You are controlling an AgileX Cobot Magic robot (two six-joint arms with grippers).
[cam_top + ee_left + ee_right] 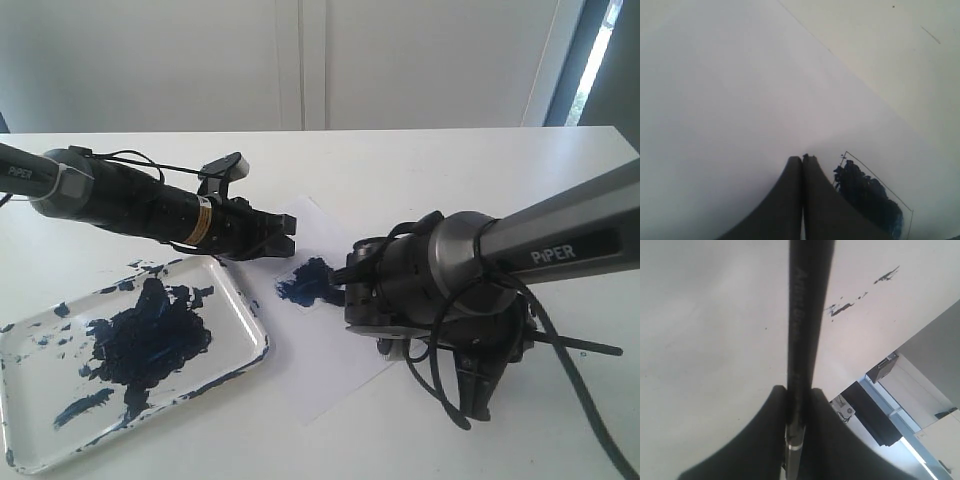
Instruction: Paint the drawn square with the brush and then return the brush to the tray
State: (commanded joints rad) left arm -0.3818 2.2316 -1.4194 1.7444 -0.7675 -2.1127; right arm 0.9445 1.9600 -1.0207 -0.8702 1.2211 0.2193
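The drawn square [308,280] is a dark blue blot on the white paper sheet [325,355]. In the left wrist view the square [870,197] shows its thin outline, largely filled with paint. My left gripper [288,238] [802,158] is shut and empty, well above the paper just beside the square. My right gripper [799,389] is shut on the brush [805,315], whose black handle runs out past the fingertips. In the exterior view a thin black piece of the brush [590,347] sticks out right of the right arm. Its tip is hidden. The tray [262,345] lies at front left.
The tray holds a big dark blue paint blotch [150,335] and rim specks. Black cables [440,385] hang under the right wrist. Small paint specks [842,309] mark the table in the right wrist view. The table's far edge meets a white wall.
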